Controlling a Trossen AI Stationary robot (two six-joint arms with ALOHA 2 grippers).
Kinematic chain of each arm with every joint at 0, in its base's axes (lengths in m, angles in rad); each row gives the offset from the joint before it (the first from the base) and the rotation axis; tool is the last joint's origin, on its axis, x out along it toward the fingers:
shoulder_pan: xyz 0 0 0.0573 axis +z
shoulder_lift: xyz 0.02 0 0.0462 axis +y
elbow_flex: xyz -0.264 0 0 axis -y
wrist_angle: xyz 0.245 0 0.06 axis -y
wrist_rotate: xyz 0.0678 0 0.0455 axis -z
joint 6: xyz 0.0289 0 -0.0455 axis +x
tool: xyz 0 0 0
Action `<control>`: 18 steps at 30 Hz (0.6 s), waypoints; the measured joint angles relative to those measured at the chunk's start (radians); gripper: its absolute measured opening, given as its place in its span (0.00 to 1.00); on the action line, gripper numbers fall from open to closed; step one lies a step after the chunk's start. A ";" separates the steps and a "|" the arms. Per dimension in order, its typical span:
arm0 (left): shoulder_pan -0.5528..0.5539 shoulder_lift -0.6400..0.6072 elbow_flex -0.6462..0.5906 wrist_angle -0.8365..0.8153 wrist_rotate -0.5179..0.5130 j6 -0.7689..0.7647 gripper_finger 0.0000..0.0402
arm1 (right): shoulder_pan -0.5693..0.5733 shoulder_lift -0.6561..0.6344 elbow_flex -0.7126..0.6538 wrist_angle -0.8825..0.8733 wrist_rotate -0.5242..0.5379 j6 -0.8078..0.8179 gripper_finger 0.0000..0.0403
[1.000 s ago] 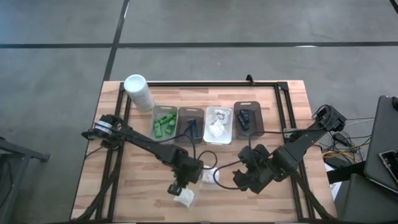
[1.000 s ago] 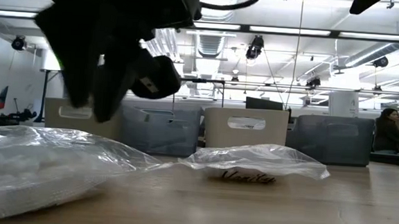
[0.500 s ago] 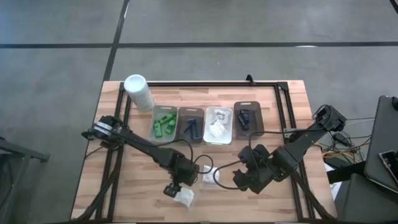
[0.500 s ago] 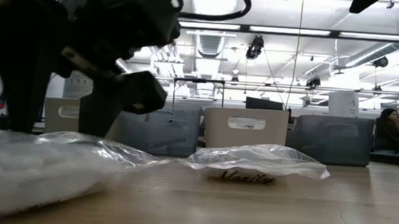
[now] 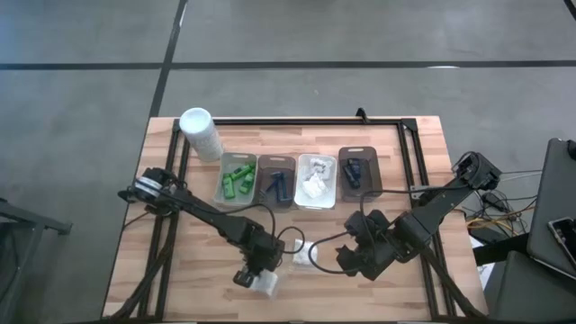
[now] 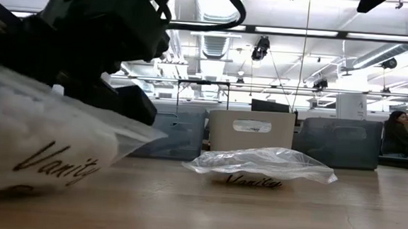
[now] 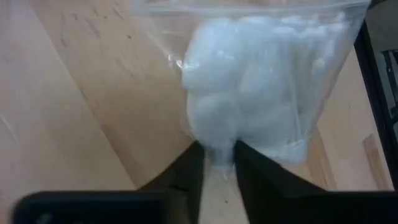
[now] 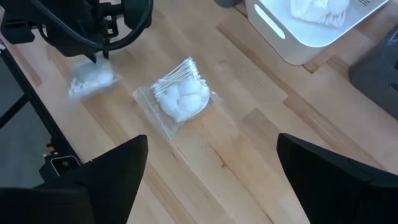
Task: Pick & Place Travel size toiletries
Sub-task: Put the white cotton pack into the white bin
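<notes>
Left tool (image 7: 217,163) clamped on a clear plastic bag of white cotton puffs (image 7: 258,93)
Bag near the wooden desk (image 5: 180,270) front; right tool (image 8: 208,180) fingers apart beside a second clear bag (image 8: 180,99).

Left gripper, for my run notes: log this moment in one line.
left gripper: shut on vanity bag | right gripper: open, waiting beside second vanity bag

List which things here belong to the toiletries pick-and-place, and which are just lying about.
Job:
- bagged white puffs, pinched by left tool
- second bag of puffs, on table
- green bottles in tray
- right tool, open, waiting

Lying about:
- tall white cylinder
- black frame
</notes>
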 joint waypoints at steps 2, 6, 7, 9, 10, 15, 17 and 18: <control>0.000 -0.003 0.000 -0.001 -0.001 0.000 0.14 | 0.000 0.000 0.000 0.001 -0.001 0.000 0.86; 0.000 -0.016 0.004 -0.001 -0.011 -0.021 0.02 | 0.000 0.000 0.000 0.008 -0.002 0.000 0.82; 0.000 -0.024 0.004 -0.002 -0.021 -0.028 0.02 | 0.000 0.000 0.001 0.010 -0.002 0.000 0.82; -0.001 -0.048 0.004 -0.004 -0.055 -0.046 0.02 | 0.000 0.000 0.003 0.026 -0.002 0.004 0.81; -0.001 -0.066 0.004 -0.005 -0.078 -0.054 0.02 | 0.000 0.000 0.004 0.036 -0.002 0.012 0.80; 0.000 -0.178 0.002 -0.005 -0.231 -0.125 0.01 | 0.009 -0.001 0.010 0.099 0.002 0.050 0.82; 0.002 -0.230 0.002 -0.002 -0.327 -0.172 0.01 | 0.015 -0.001 0.010 0.111 0.026 0.079 0.83; 0.005 -0.256 0.002 0.001 -0.377 -0.195 0.01 | 0.019 -0.001 0.010 0.114 0.049 0.099 0.85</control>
